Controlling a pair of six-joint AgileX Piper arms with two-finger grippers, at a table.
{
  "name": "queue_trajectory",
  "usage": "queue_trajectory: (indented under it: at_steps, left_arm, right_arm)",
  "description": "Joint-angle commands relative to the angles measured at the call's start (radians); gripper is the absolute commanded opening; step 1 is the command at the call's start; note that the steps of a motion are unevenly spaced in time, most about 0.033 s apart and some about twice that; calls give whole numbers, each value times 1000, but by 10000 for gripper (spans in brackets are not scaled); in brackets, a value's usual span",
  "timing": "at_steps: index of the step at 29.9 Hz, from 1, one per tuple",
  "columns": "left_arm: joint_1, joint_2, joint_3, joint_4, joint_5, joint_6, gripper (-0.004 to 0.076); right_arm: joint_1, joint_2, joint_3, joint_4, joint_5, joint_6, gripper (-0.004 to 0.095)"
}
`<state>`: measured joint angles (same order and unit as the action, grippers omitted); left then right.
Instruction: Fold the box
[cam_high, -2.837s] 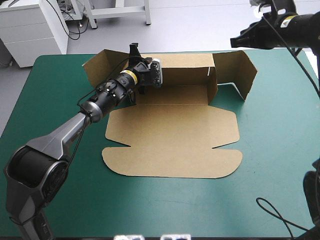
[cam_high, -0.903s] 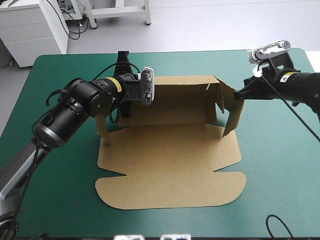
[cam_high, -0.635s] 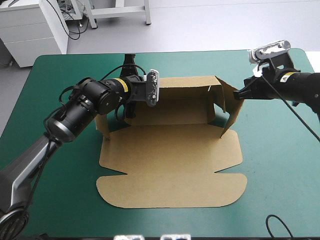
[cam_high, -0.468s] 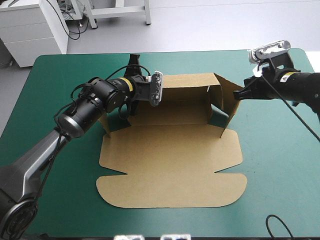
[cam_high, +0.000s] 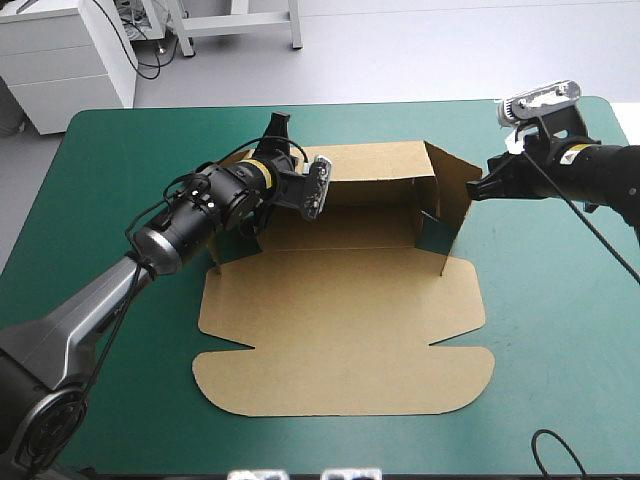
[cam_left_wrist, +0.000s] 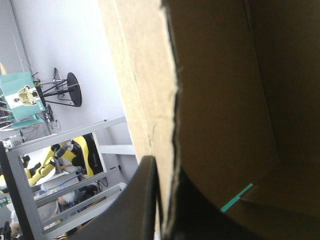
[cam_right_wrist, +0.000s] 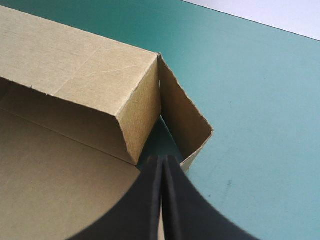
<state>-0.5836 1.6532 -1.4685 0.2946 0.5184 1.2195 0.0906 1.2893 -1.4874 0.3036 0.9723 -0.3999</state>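
Box (cam_high: 340, 310) half raised on the teal-green cover (cam_high: 560, 330), only the left gripper pinching it.

It lies mid-table, toward the far side: the back wall (cam_high: 380, 165) stands upright and the lid (cam_high: 340, 370) lies flat toward the near edge. The right end flap (cam_high: 455, 195) stands up, angled outward, with a wedge of cover showing at that corner. The left gripper (cam_left_wrist: 167, 172) has its black fingers all but closed on a raw board edge at the box's left end. From above, that arm hides the left flap. The right gripper (cam_right_wrist: 161, 160) is shut and empty near the right flap's outer edge.
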Motion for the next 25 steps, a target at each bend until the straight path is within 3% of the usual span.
queue_trajectory:
  at_steps: [1,13,25]
  left_arm:
    - [-10,-31,47,10,18,2,-8]
    - [-10,-31,104,6,-18,-1,-8]
    - [-10,-31,104,4,-18,-29,-8]
  right_arm:
    - [-8,-27,-23,22,-60,-6,-20]
    - [-8,33,-35,52,-154,3,-19]
    - [-8,404,-412,32,-50,139,-19]
